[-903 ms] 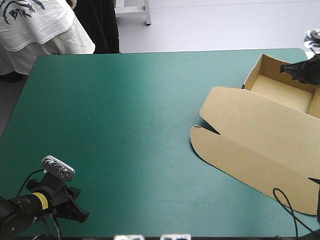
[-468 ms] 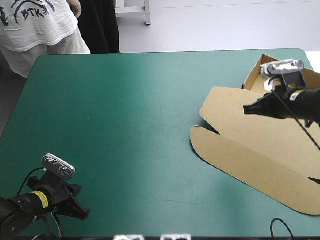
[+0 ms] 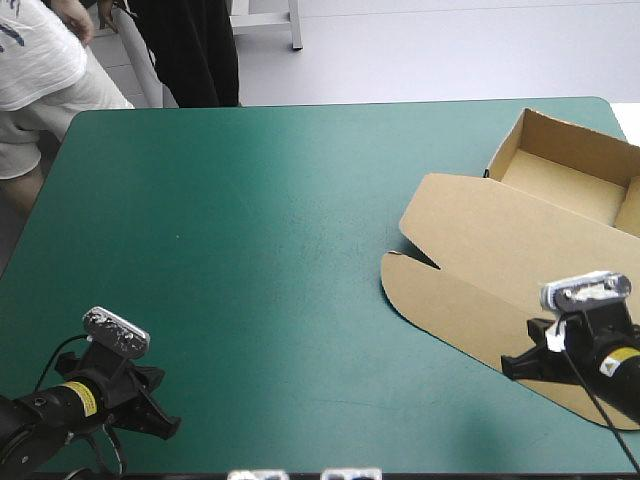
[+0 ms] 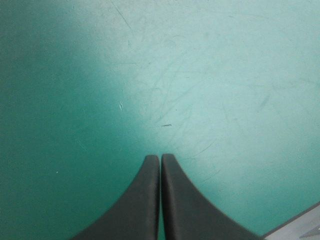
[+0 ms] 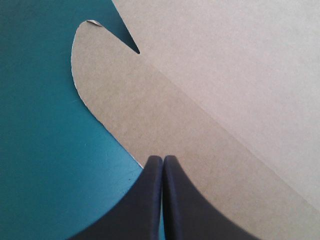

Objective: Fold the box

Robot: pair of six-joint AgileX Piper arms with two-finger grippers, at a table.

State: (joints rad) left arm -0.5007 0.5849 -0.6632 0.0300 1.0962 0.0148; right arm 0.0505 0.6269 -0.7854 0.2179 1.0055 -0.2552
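Observation:
The brown box (image 3: 520, 250) lies at the table's right side as an open tray with raised walls at the far right and its lid spread flat toward the near edge. My right gripper (image 3: 512, 366) hovers over the lid's near flap, fingers shut and empty. In the right wrist view the gripper (image 5: 162, 159) points at the rounded edge of the lid flap (image 5: 150, 110), where board meets teal-green cover. My left gripper (image 3: 168, 428) rests low at the near left corner, far from the box; the left wrist view shows it (image 4: 160, 158) shut over bare cover.
A person in a white shirt (image 3: 35, 70) stands beyond the table's far left corner, not over the top. The teal-green cover (image 3: 250, 230) stretches bare between the two arms. The table's near edge (image 4: 300, 225) lies beside the left gripper.
My right arm has swept from the tray at the far right across the lid to its near flap. The left arm has stayed put. The person has shifted leftward.

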